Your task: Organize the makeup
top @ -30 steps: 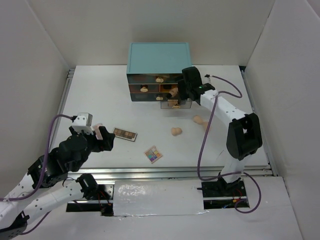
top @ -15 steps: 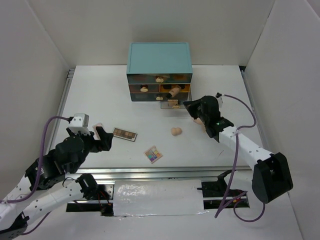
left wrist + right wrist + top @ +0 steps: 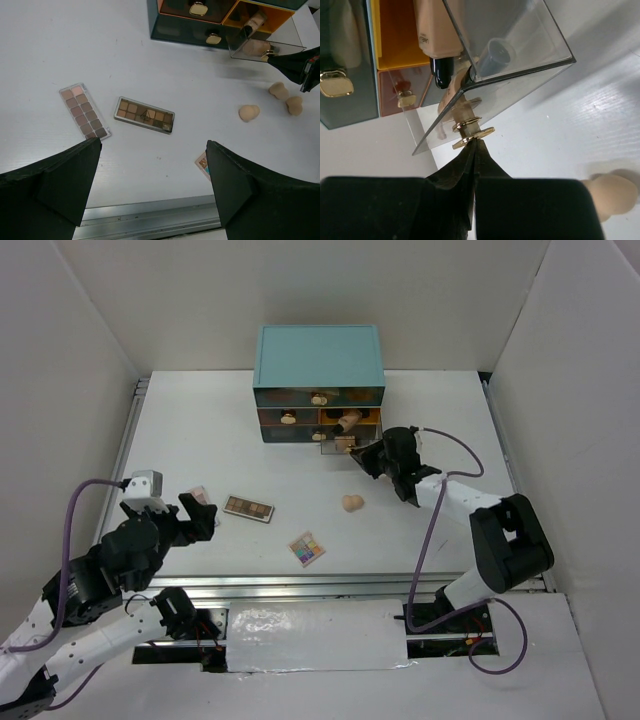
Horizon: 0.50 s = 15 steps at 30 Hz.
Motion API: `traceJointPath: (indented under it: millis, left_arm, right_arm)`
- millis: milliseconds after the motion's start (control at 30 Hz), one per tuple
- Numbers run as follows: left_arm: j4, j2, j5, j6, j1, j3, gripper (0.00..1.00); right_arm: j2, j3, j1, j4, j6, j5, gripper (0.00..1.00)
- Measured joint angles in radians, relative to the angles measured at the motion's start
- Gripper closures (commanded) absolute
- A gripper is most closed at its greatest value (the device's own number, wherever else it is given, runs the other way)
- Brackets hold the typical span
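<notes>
One sponge [image 3: 351, 503] is lying mid-worktop [image 3: 200, 430] while my right hand [image 3: 360, 453] is sitting at the chest's [image 3: 318, 360] pulled-out drawer [image 3: 338, 448]. My left hand [image 3: 152, 146] is gaping wide, empty, above two palettes [image 3: 144, 114]. My right hand is pressing shut, gripping nothing, against the drawer knob [image 3: 472, 132]; pushing off-centre, I'm risking it slipping off.

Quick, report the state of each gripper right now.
Left gripper: open, holding nothing.
Right gripper: closed, its tips at the gold knob of the clear drawer, with nothing visibly held.
</notes>
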Motion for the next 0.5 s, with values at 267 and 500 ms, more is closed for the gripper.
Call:
traceJointPath:
  millis: [267, 500]
  left_arm:
    - [-0.001, -0.005, -0.005, -0.006, -0.002, 0.000, 0.01]
    - [-0.001, 0.009, -0.005, -0.006, -0.006, 0.000, 0.01]
  right_arm:
    - [0.055, 0.097, -0.007, -0.014, -0.004, -0.008, 1.00]
    - [0.140, 0.230, -0.032, -0.017, -0.024, -0.031, 1.00]
